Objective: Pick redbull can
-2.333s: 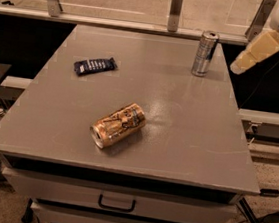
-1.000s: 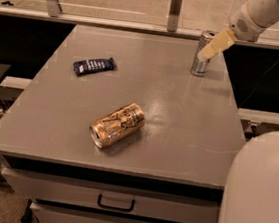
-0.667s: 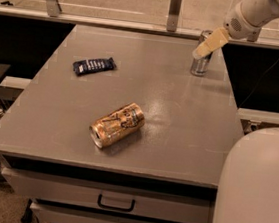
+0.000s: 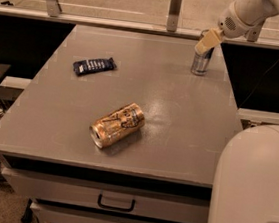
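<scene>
The redbull can (image 4: 201, 63) stands upright at the far right of the grey table (image 4: 176, 138), slim, silver with dark blue panels. My gripper (image 4: 208, 42) reaches in from the upper right on a white arm and sits in front of the can's upper part, hiding its top. I cannot tell whether it touches the can.
A gold/orange can (image 4: 117, 125) lies on its side near the table's middle front. A flat dark blue snack wrapper (image 4: 94, 66) lies at the far left. A railing with metal posts (image 4: 174, 9) runs behind the table. My white robot body (image 4: 251, 191) fills the lower right.
My gripper has moved left from beside the table's right edge to the redbull can and now overlaps its top. The cans and the wrapper have not moved.
</scene>
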Available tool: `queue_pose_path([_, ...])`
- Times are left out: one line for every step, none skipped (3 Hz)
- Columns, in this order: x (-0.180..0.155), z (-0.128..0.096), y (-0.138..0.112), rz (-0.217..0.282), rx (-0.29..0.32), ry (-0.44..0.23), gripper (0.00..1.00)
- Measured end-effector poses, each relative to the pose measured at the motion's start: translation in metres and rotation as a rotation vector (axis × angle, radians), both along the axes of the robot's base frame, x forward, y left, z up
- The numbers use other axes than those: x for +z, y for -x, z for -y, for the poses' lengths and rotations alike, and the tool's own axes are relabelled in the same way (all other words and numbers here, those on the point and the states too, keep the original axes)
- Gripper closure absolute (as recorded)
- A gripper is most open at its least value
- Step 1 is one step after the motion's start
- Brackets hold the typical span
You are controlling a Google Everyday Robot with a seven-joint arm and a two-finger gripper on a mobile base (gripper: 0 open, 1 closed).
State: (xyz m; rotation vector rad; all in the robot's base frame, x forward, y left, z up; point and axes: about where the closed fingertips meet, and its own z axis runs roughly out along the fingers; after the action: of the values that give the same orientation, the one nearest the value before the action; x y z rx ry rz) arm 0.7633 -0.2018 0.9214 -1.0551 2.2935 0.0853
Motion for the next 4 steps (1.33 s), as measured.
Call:
queue_pose_path([0.026,-0.014,0.018,0.025,0.068,0.017,0.87])
queue_pose_path([0.081,-0.044,0.051,0.099,0.221,0.061,1.0])
queue_pose_path([0.108,-0.063,0.068,0.129,0.306,0.092,1.0])
queue_pose_path([0.129,-0.079,0.084,0.149,0.375,0.12,1.0])
